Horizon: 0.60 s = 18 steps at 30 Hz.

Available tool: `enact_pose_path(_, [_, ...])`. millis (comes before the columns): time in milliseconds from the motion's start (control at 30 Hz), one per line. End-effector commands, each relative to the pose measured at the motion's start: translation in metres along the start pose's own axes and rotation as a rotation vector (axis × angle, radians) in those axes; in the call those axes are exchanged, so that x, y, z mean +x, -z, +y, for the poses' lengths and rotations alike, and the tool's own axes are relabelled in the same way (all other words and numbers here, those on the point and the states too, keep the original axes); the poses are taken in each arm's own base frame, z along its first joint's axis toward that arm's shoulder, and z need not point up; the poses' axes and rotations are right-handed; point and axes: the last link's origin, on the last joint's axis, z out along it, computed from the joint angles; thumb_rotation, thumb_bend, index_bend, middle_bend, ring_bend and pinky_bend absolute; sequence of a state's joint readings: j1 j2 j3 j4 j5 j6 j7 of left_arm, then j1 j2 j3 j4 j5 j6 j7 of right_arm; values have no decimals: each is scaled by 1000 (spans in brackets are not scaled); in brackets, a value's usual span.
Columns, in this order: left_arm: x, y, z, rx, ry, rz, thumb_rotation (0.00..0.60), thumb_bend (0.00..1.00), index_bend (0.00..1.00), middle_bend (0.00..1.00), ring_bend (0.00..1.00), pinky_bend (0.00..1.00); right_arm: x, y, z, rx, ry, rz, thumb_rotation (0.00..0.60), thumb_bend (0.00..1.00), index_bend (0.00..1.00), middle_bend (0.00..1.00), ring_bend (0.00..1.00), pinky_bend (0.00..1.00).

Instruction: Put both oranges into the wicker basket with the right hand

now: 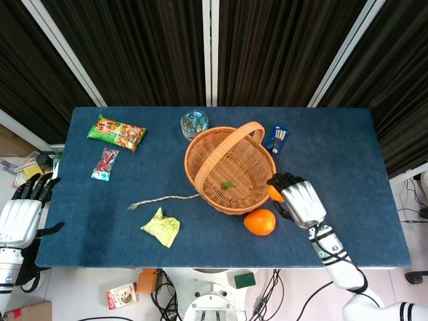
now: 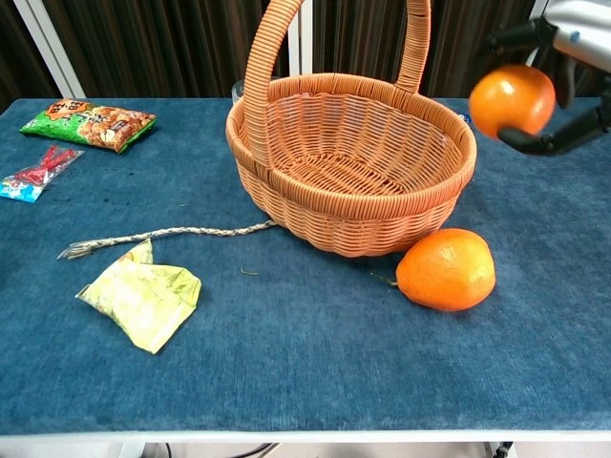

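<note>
My right hand [image 1: 297,202] [image 2: 573,57] holds a small orange [image 2: 512,99] [image 1: 273,194] in the air, just right of the wicker basket's [image 1: 230,170] [image 2: 351,162] rim and above table level. A larger orange [image 1: 259,221] [image 2: 446,269] lies on the blue table, touching or nearly touching the basket's front right wall. The basket stands upright with its handle up, and a small green scrap lies inside it. My left hand [image 1: 19,215] hangs off the table's left edge, fingers apart, holding nothing.
A braided cord [image 1: 164,199] [image 2: 162,235] and a yellow-green wrapper [image 1: 161,227] [image 2: 140,294] lie left of the basket. A green snack bag [image 1: 116,132], a red packet [image 1: 104,164], a glass jar [image 1: 194,123] and a blue packet [image 1: 276,138] sit toward the back.
</note>
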<state>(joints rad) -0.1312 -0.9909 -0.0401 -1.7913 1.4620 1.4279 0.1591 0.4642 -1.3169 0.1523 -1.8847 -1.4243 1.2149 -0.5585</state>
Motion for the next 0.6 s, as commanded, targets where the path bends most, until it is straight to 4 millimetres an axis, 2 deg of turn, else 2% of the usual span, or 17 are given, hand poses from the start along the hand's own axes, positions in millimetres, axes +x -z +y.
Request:
enact_pose_path(33, [0,0,0,0,-1,-2,598,0,140,83,30,181,5,-30,-19,45,66,6,600,428,500,446,357,563])
enact_pose_path(300, [0,-2,-1,4,-1,-4,600,0,140,83,30,181,-15,-88,-59,96,156,-43,600,424,500,446,355,540])
enact_pose_path(600, [0,-4,-3,4,4,-6,599,0,140,83,30,182,-46,-137,-82,78,182,-98,600,425,488,443,354,524])
